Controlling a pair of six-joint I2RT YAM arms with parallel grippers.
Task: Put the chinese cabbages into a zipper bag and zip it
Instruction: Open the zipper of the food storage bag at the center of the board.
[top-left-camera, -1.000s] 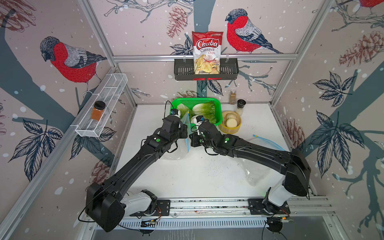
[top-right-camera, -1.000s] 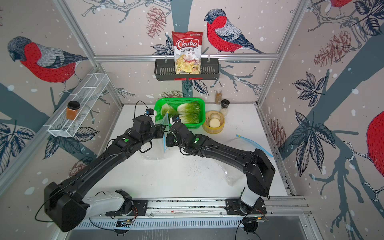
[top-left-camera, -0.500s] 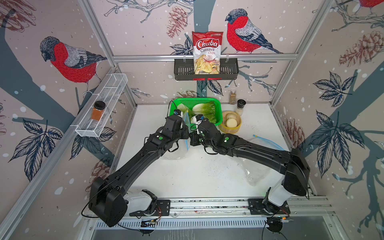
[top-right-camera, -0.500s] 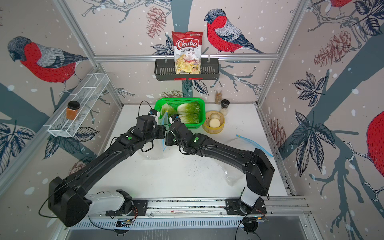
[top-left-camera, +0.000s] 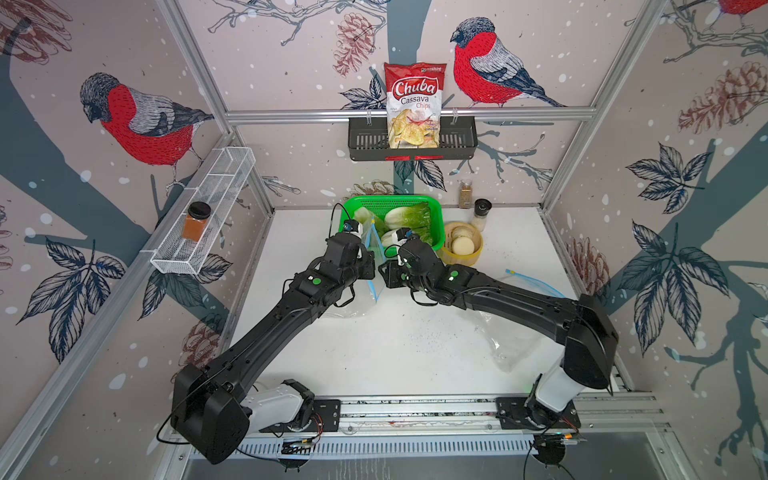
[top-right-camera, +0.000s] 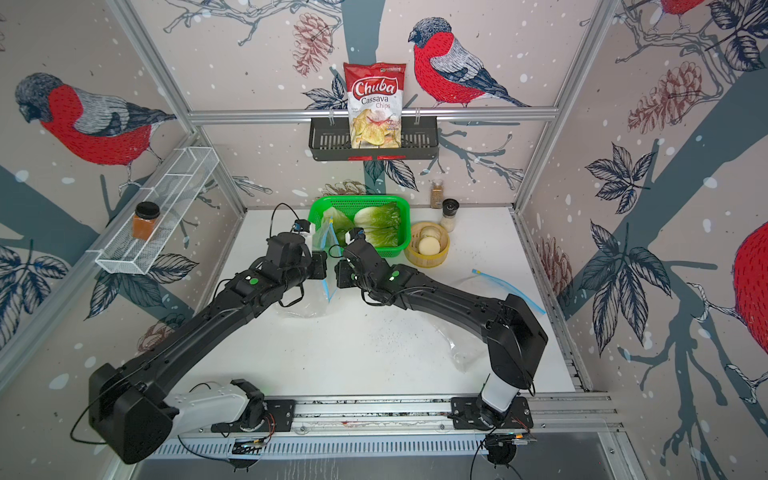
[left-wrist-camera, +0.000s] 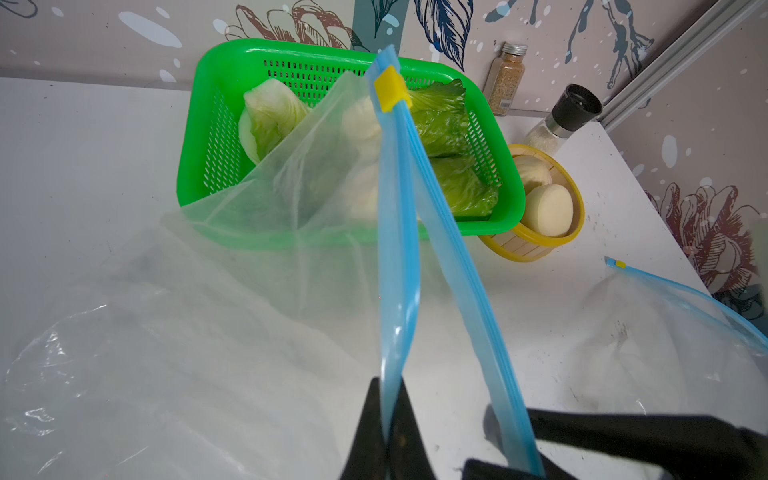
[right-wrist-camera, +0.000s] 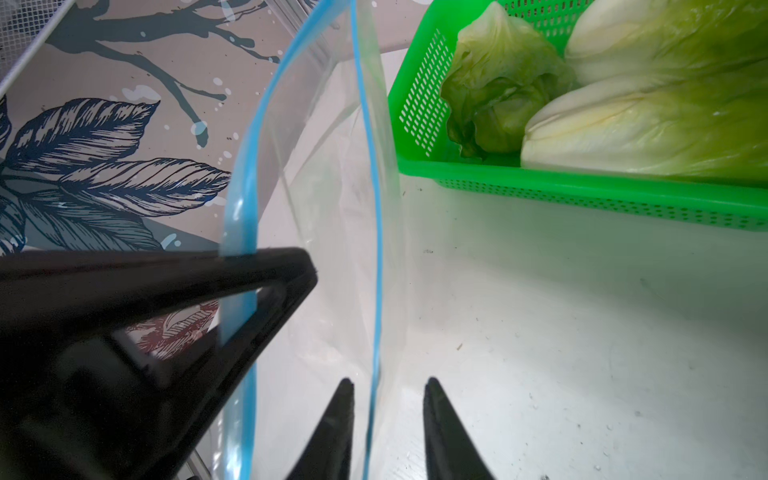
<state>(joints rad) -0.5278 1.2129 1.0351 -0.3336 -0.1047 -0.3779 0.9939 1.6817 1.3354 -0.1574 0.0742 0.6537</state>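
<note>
A clear zipper bag (top-left-camera: 374, 266) (top-right-camera: 328, 270) with a blue rim stands open between my two grippers, in front of the green basket (top-left-camera: 390, 200) (top-right-camera: 357, 200). The chinese cabbages (top-left-camera: 409, 218) (top-right-camera: 380, 218) (left-wrist-camera: 449, 129) (right-wrist-camera: 644, 129) lie in that basket. My left gripper (left-wrist-camera: 388, 384) (top-left-camera: 370, 269) is shut on one blue rim strip (left-wrist-camera: 399, 249). The yellow slider (left-wrist-camera: 388, 93) sits at the strip's far end. My right gripper (right-wrist-camera: 386, 384) (top-left-camera: 387, 274) is open, and the other rim strip (right-wrist-camera: 376, 208) runs loose between its fingers.
A yellow steamer basket (top-left-camera: 473, 259) with pale round discs stands right of the green basket. A spice jar (top-left-camera: 465, 193) and a grinder (top-left-camera: 482, 212) stand behind it. A second zipper bag (top-left-camera: 515, 328) lies under the right arm. A wire shelf (top-left-camera: 203, 216) hangs on the left wall.
My left gripper has shut on the bag's rim. My right gripper has opened and let go of the other rim strip.
</note>
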